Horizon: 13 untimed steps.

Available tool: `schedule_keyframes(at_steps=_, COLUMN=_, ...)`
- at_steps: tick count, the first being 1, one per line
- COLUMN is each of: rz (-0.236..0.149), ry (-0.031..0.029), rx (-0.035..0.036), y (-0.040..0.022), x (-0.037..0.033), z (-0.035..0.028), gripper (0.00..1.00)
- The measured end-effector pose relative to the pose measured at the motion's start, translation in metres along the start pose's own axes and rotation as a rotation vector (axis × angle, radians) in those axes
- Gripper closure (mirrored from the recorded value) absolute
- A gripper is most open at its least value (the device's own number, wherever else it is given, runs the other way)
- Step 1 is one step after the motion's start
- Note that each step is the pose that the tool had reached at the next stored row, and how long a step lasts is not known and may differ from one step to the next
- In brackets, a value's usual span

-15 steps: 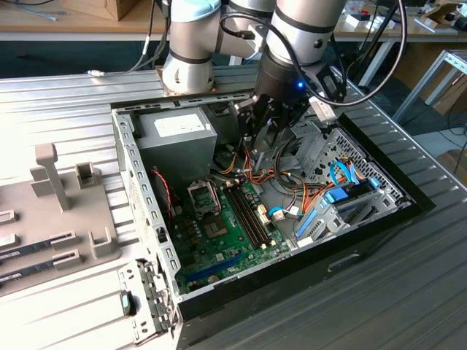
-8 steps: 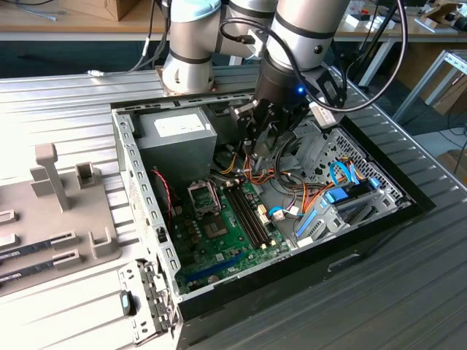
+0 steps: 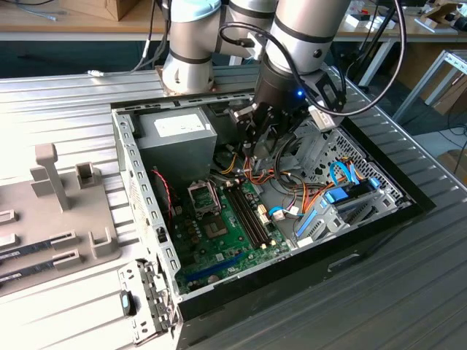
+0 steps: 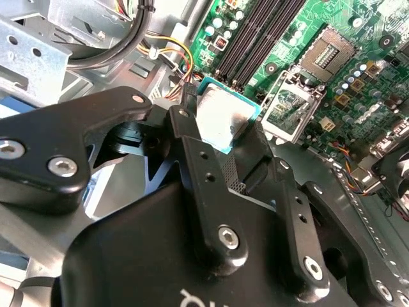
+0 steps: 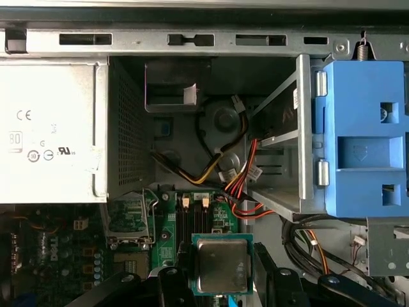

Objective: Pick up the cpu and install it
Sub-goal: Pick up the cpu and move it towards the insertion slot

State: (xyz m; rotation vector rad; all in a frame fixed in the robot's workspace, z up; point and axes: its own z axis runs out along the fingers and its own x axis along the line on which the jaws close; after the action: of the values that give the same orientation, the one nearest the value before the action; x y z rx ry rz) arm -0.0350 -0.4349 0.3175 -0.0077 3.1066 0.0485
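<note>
My gripper [image 3: 253, 148] hangs over the open computer case [image 3: 130, 175], above the back edge of the green motherboard [image 3: 219, 240]. Its black fingers [image 4: 192, 137] are shut on the cpu [image 4: 220, 118], a flat silvery square with a thin green rim, held by two opposite edges. In the first wrist view the cpu [image 5: 222, 264] sits between the fingers [image 5: 167, 284], over the memory slots. The processor socket [image 3: 203, 195] lies open on the board toward the exterior view's left of the gripper, its metal frame [image 4: 287, 107] raised beside the bare socket [image 4: 332, 48].
A grey power supply [image 3: 179, 135] fills the case's back corner. Bundled cables [image 5: 223, 176] run beside a blue drive cage [image 5: 364, 134]. Long memory slots [image 3: 248, 211] cross the board. A grey fixture tray [image 3: 58, 211] lies outside the case at the exterior view's left.
</note>
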Motion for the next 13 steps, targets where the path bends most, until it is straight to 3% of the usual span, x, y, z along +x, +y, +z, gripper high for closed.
schedule_keyframes(at_steps=13, rz=0.000, ry=0.0000, rx=0.0000, y=-0.0035, x=0.0012, z=0.0055, gripper=0.53)
